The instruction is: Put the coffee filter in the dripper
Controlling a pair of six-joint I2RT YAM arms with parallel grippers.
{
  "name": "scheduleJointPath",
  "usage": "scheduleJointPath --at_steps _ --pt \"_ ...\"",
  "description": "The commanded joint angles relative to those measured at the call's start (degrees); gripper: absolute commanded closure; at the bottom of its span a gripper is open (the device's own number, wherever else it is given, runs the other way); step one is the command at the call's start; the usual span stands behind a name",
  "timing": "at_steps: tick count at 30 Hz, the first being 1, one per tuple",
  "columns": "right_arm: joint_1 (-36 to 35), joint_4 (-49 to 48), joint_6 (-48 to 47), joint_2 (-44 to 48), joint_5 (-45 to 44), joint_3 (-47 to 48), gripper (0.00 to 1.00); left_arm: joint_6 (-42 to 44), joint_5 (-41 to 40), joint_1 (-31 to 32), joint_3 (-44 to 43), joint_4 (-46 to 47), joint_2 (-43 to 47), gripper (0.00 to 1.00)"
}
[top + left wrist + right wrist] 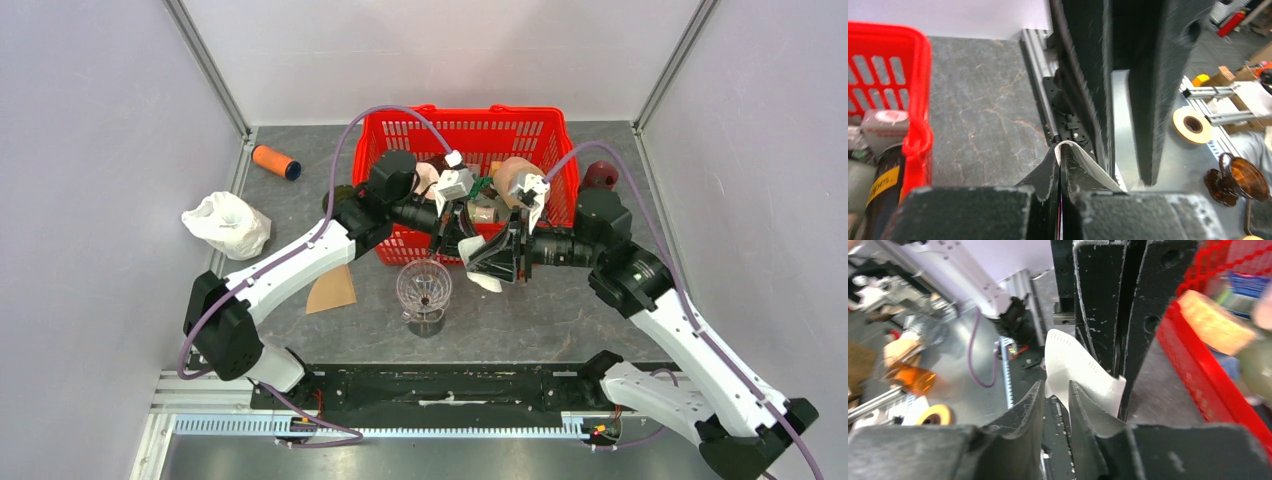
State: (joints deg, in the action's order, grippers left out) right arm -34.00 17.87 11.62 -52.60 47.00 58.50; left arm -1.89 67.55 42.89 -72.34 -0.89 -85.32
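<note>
As I look down from the top camera, my left arm [300, 262] and right arm [690, 335] reach in toward each other and meet just in front of the red basket [500, 109], with the white coffee filter [487, 282] held up between them. The filter hangs in the air just to the right of the glass dripper [424, 285], which stands upright on the grey surface [560, 325] near the basket's front wall. The filter is not in the dripper. On the left wrist camera the left jaws are pressed together on a curled edge of the filter [1068, 144], and I can make out no gap between them. On the right wrist camera the right jaws are parted by a narrow gap, and a lower corner of the filter [1073, 365] dips into that gap. It seems to rest against one finger, but I do not see it pinched from both sides. That same view shows the left jaws opposite, closed on the far side of the paper. A flat brown paper piece [332, 290] lies on the surface to the left of the dripper. A crumpled white bag [226, 224] and an orange roll [276, 161] sit farther off by the left wall.
</note>
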Motion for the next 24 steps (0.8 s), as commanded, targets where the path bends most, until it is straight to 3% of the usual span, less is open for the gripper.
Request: scheduleJointPath --at_steps 1,7,13,24 --pt "-0.4 11.7 -1.6 6.2 -16.4 5.2 0.62 -4.1 -10.2 0.2 1.7 2.3 2.5 0.98" --pt "-0.4 15.0 -1.2 16.1 -28.4 3.9 0.36 -5.9 -14.4 0.2 1.6 -0.7 2.6 0.98" --pt "-0.3 17.3 -2.1 19.5 -36.1 3.4 0.24 -4.2 -11.7 0.2 2.0 -1.1 2.8 0.98" --pt "-0.4 19.2 -1.6 16.8 -43.2 4.6 0.23 -2.1 -9.3 0.2 3.4 -0.7 4.6 0.98"
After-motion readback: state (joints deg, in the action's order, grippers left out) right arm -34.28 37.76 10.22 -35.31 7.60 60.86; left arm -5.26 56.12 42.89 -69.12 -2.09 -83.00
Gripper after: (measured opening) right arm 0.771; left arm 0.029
